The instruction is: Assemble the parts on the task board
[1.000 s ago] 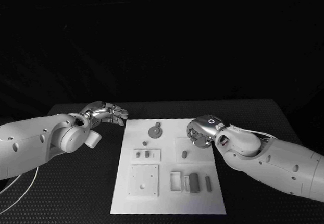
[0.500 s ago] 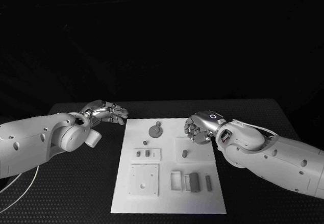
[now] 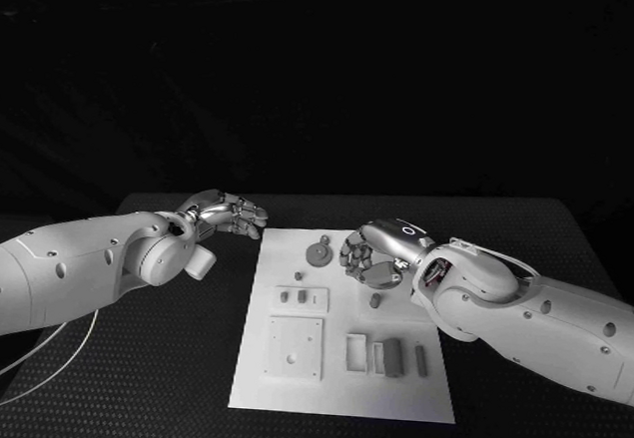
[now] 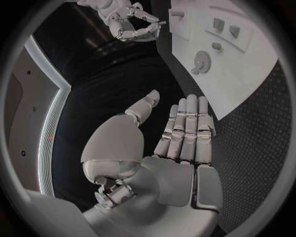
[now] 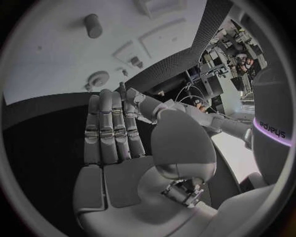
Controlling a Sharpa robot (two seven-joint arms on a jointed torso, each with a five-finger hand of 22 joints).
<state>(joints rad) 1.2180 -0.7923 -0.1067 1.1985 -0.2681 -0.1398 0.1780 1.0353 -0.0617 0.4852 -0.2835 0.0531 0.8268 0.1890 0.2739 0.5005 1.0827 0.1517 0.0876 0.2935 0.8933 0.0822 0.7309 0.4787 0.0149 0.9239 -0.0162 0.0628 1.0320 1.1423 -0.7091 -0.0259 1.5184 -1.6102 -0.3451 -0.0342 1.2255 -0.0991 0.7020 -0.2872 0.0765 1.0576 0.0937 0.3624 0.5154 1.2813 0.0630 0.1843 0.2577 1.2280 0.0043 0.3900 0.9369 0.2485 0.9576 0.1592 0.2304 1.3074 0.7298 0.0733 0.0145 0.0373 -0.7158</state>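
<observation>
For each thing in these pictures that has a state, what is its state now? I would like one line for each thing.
left hand: open, holds nothing, beside the board's far left corner.
right hand: partly open, fingers curled and together, holds nothing, above the board's far part.
task board: lies flat on the black table.
gear-shaped part: lies on the board, untouched.
upright parts: stand near the board's middle, untouched.

Both arms are glossy white shells with small dark screw holes. The left hand [image 3: 225, 216] and right hand [image 3: 373, 254] are silver metal with segmented fingers. A lit ring marks the right wrist; thin white cables [image 3: 27, 361] trail below the left arm.
</observation>
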